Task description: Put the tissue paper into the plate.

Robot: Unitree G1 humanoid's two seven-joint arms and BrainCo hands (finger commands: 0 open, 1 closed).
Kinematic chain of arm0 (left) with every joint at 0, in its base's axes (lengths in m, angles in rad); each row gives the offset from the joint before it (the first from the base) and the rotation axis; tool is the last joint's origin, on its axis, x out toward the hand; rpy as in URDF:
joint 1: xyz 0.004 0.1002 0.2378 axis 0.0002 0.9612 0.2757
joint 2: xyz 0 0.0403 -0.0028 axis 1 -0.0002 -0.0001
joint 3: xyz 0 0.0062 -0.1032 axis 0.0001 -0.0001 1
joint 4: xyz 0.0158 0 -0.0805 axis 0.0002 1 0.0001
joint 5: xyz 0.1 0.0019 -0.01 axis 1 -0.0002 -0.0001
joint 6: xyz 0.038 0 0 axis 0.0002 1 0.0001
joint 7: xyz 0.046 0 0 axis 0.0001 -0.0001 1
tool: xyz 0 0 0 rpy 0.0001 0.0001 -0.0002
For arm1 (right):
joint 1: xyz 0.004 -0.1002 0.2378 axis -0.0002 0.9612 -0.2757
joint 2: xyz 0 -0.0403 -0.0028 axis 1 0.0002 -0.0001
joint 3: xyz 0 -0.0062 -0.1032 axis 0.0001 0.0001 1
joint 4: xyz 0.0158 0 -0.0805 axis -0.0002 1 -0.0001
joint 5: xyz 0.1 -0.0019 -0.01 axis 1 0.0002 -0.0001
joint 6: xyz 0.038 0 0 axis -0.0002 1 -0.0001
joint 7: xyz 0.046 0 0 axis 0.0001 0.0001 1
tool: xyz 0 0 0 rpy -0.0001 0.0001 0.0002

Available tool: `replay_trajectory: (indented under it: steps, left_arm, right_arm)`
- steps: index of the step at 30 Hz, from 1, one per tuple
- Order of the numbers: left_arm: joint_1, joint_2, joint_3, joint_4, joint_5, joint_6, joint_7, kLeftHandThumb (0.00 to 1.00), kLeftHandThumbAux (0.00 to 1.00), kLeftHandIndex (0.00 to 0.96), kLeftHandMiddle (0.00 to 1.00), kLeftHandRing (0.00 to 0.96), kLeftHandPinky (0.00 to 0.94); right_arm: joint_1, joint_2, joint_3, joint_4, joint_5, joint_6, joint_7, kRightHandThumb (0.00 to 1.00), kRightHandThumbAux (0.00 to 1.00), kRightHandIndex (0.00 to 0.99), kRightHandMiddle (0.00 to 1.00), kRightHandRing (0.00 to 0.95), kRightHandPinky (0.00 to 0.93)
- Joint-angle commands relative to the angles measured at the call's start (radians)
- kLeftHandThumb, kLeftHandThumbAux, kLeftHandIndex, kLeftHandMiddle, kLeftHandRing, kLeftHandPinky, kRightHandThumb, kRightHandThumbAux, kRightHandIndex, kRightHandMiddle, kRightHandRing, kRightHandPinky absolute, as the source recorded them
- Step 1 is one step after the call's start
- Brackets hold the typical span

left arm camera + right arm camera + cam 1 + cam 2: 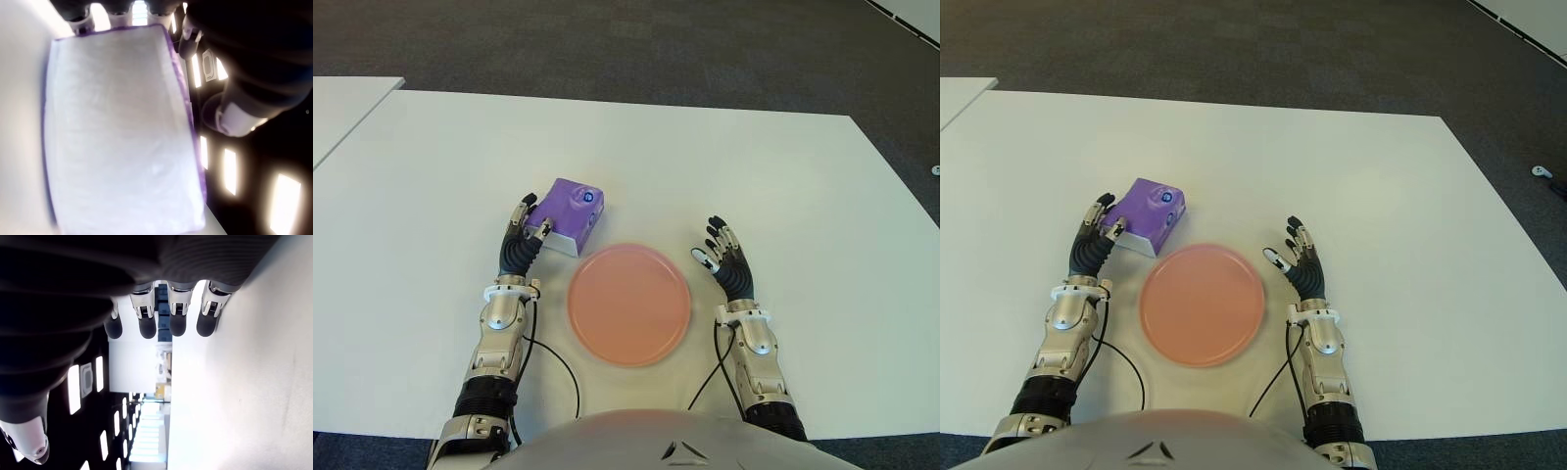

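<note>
A purple tissue pack [571, 207] lies tilted on the white table [754, 176], just behind the left rim of the pink plate [628, 304]. My left hand [530, 223] is at the pack's left side, its fingers stretched out along it and the thumb clear of the white face. In the left wrist view that white face [122, 132] fills the space before the palm, with the fingertips at its far edge. Nothing lies in the plate. My right hand [720, 250] shows to the right of the plate, fingers [159, 323] spread and holding nothing.
A second white table [342, 98] stands at the far left. Dark carpet [636, 44] lies beyond the table's back edge. Black cables [558, 367] run beside both forearms near the front edge.
</note>
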Motion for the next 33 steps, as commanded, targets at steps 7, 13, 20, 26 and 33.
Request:
replay_trajectory:
  steps: [7,13,20,26,33]
  left_arm:
    - [0.001,0.003,0.0,0.021,0.003,-0.002,-0.002,0.206,0.573,0.0,0.0,0.0,0.003]
    - [-0.003,0.004,0.003,0.03,-0.001,-0.01,-0.005,0.216,0.566,0.0,0.0,0.0,0.005]
    - [-0.009,0.007,0.005,0.041,-0.005,-0.02,-0.01,0.216,0.559,0.0,0.0,0.0,0.008]
    - [-0.014,0.011,0.007,0.049,-0.005,-0.029,-0.01,0.208,0.554,0.0,0.0,0.0,0.012]
    - [-0.084,0.139,0.055,0.022,0.036,-0.099,-0.015,0.206,0.532,0.0,0.0,0.0,0.003]
  right_arm:
    - [0.038,0.005,0.004,0.046,-0.001,0.059,0.001,0.0,0.632,0.0,0.0,0.0,0.0]
    - [0.037,0.005,0.005,0.046,-0.002,0.055,0.001,0.0,0.63,0.0,0.0,0.0,0.0]
    - [0.037,0.007,0.007,0.046,-0.004,0.054,0.0,0.0,0.626,0.0,0.0,0.0,0.0]
    - [0.034,0.007,0.008,0.047,-0.004,0.057,0.001,0.0,0.626,0.0,0.0,0.0,0.0]
    - [0.024,0.008,0.012,0.052,-0.008,0.064,0.001,0.0,0.625,0.0,0.0,0.0,0.0]
